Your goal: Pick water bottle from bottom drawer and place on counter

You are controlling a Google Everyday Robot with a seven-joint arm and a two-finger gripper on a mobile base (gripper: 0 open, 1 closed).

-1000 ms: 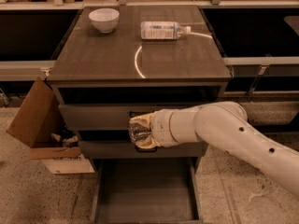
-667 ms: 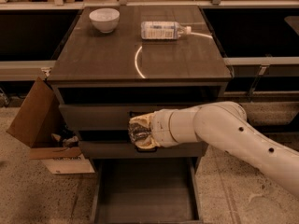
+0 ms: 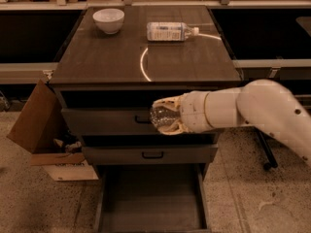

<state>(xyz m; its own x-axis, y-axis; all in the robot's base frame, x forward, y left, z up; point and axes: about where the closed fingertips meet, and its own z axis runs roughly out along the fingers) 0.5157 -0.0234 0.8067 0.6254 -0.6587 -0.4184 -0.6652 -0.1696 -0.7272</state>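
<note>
My gripper (image 3: 165, 116) is shut on the water bottle (image 3: 163, 114), a small clear crinkled plastic bottle. I hold it in front of the upper drawer face, just below the front edge of the counter (image 3: 116, 57). The white arm reaches in from the right. Below, the bottom drawer (image 3: 150, 203) stands pulled out, with its flat dark floor bare in what shows.
On the counter sit a white bowl (image 3: 108, 20) at the back left and a larger labelled bottle (image 3: 171, 31) lying on its side at the back. Two shallower drawers with black handles (image 3: 152, 155) are closed. An open cardboard box (image 3: 46, 135) stands on the floor to the left.
The gripper with the water bottle has risen slightly, from beside the gap between the two upper drawers to in front of the upper drawer face.
</note>
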